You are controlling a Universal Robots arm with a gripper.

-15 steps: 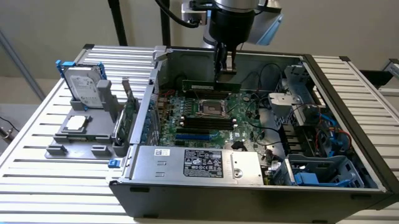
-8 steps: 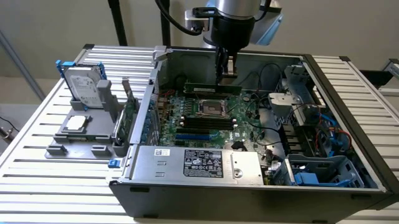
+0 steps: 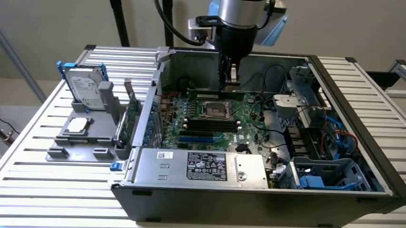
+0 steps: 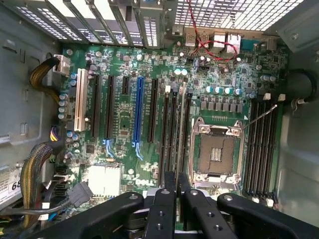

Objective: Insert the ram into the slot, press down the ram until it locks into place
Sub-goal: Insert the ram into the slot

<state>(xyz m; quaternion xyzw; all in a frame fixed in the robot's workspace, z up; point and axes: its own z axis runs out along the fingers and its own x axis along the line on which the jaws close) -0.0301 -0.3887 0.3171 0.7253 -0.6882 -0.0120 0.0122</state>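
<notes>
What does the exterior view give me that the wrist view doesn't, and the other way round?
Exterior view: the hard drive in its blue caddy on the grey fixture beside the case, and the labelled power supply. Wrist view: the white slot. Both: the red wires near the rear ports, the claw above the board, the processor socket and the black memory slots.

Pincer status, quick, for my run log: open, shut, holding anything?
Pincer: closed, or nearly so, above the board; whether it grips the ram cannot be told.
</notes>
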